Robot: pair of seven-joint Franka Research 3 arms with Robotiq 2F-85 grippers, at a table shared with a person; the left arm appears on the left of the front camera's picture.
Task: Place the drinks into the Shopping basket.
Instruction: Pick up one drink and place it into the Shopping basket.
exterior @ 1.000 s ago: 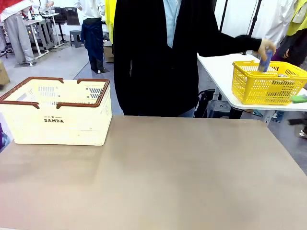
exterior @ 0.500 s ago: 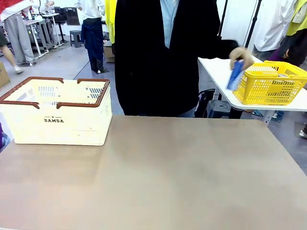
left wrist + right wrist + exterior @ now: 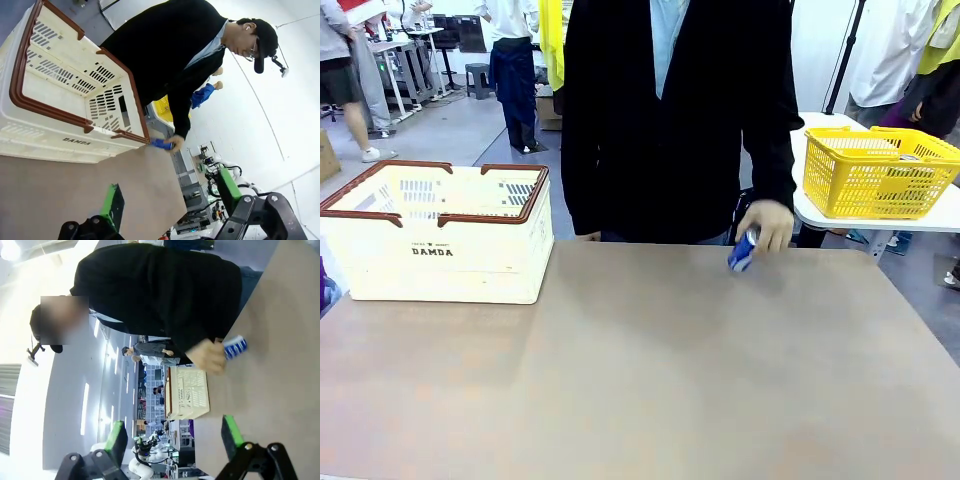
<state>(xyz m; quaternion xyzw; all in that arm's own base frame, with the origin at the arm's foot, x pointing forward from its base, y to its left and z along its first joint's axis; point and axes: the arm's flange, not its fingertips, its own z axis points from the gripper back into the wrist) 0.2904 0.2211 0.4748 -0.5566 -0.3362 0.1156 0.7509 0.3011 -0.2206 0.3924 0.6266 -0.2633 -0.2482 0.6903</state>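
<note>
The person's hand [image 3: 771,225] holds a blue drink can [image 3: 742,252] tilted low over the far edge of the brown table [image 3: 650,370], right of centre. That blue can [image 3: 235,346] also appears in the right wrist view, and in the left wrist view the can [image 3: 161,144] sits past the basket's corner. The cream Shopping basket [image 3: 440,240] with its brown rim stands at the table's far left and looks empty. My left gripper [image 3: 170,197] is open, held high and well back from the basket [image 3: 65,100]. My right gripper [image 3: 174,436] is open above the table with nothing between its fingers.
A yellow plastic basket [image 3: 880,172] rests on a white side table [image 3: 790,150] beyond the far right corner. The person in a black jacket [image 3: 670,120] stands at the far side. Other people stand farther back on the left.
The person's hand lifted the blue can out of the yellow basket and carried it left and down to the far edge of the brown table. My grippers stayed open.
</note>
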